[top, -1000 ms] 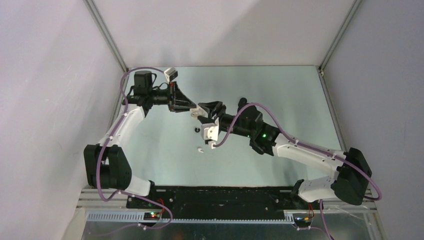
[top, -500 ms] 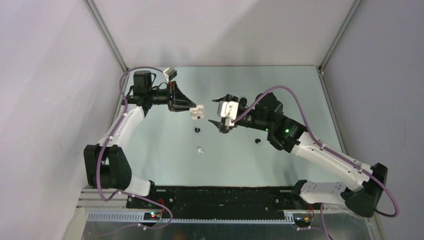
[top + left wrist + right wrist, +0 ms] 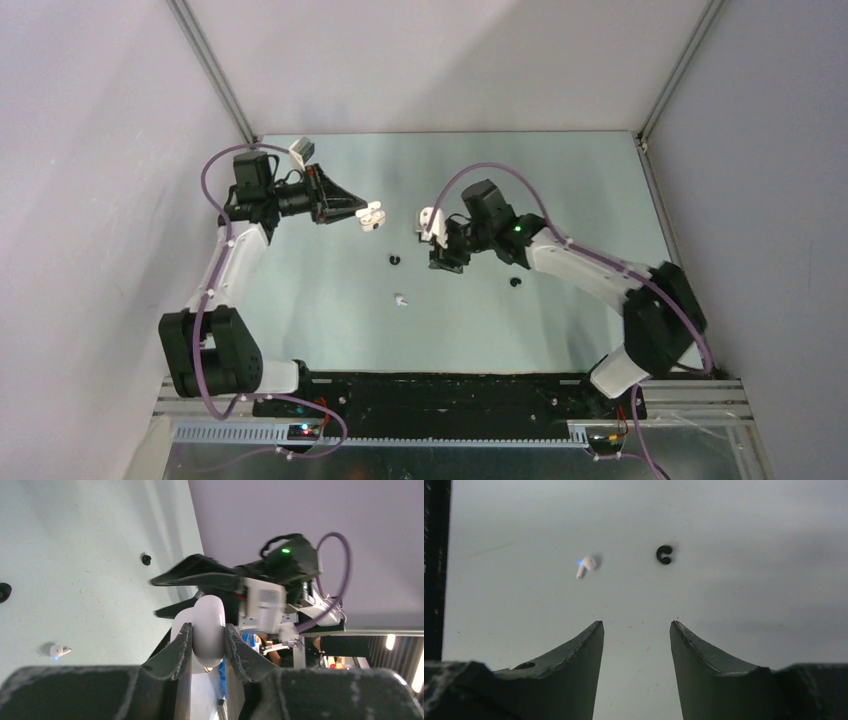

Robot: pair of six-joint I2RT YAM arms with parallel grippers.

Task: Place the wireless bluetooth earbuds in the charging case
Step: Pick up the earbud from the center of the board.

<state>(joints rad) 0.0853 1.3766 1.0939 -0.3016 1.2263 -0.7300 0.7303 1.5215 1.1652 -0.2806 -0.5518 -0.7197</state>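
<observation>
Now your open, empty right gripper (image 3: 635, 625) has the white earbud (image 3: 585, 566) ahead-left; left gripper (image 3: 207, 628) clamps the charging case (image 3: 209, 615).

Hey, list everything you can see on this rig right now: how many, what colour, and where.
charging case: one, white, off the table, clamped in the left tool
white earbud: one, white with a blue light, lying near the middle of the table
black earbuds: two, black, on the table; one just beyond the white earbud, the other to the right, past the right tool
table: one, pale grey-green, under everything
cables: two, purple, one along each arm
left tool: one, black, shut on the charging case
right tool: one, black, open and empty, above the table near the earbuds
</observation>
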